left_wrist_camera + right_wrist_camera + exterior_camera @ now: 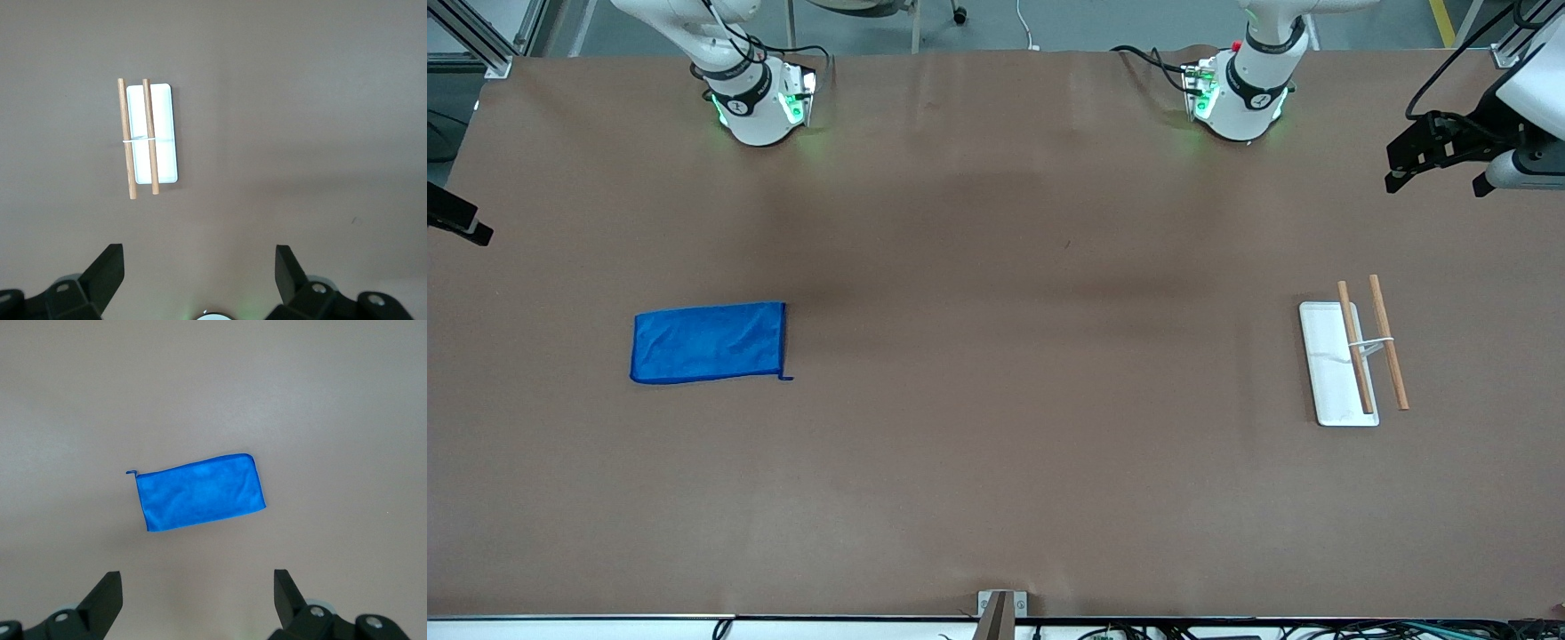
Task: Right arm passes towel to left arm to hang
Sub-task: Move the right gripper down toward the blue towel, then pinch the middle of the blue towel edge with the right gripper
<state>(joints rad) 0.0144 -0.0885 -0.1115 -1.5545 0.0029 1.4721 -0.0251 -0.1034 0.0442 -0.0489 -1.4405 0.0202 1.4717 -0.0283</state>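
The blue towel [708,342] lies flat on the brown table toward the right arm's end, its small loop tag [785,378] at one corner. It also shows in the right wrist view [200,492]. My right gripper [197,583] is open and empty, high above the table and well apart from the towel; only a black part of it [456,218] shows at the front view's edge. My left gripper [1436,182] is open and empty [199,260], high over the left arm's end of the table.
A towel rack stands toward the left arm's end: a white flat base [1329,373] [163,153] bearing two wooden bars [1389,342] [127,140]. The two arm bases [756,107] [1240,98] stand along the table's edge farthest from the front camera.
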